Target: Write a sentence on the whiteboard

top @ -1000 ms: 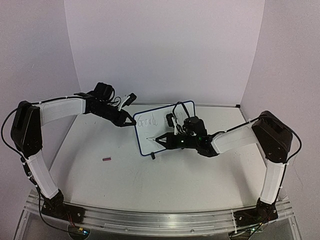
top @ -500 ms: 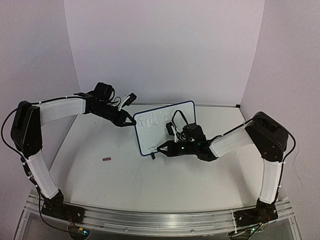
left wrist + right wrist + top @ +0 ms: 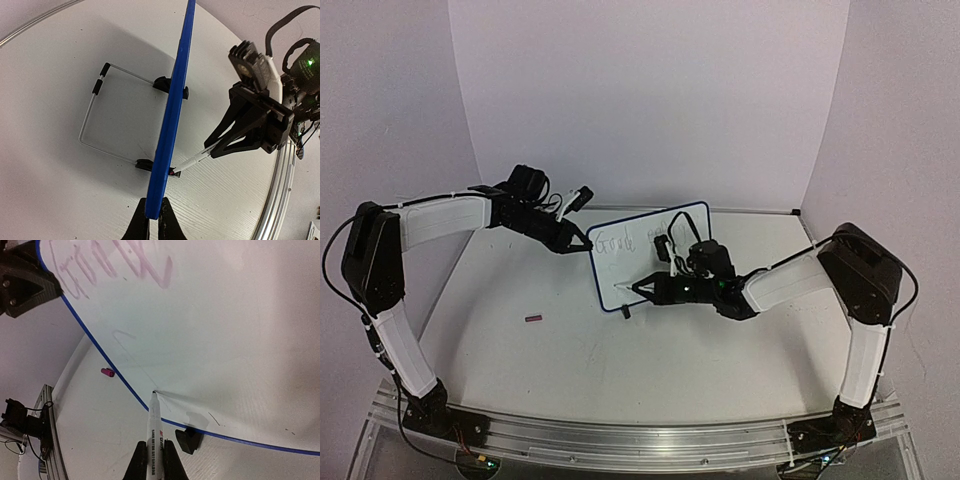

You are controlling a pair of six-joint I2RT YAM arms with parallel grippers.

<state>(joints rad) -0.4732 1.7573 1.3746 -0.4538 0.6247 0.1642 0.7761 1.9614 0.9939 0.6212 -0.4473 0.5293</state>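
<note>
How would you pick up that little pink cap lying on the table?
Probably from straight above, jaws closing across the middle of the small pink cylindrical cap. It lies on its side on the white table with nothing touching it, so its two long rounded sides are free to pinch.

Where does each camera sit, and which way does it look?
Top external: above, behind the bases, looking down on the table; left arm and right arm show.
Left wrist: looks along the whiteboard's blue edge; left gripper clamps it.
Right wrist: faces the whiteboard's written side; right gripper holds the marker.
Shared: both wrist views show whiteboard and marker.
</note>
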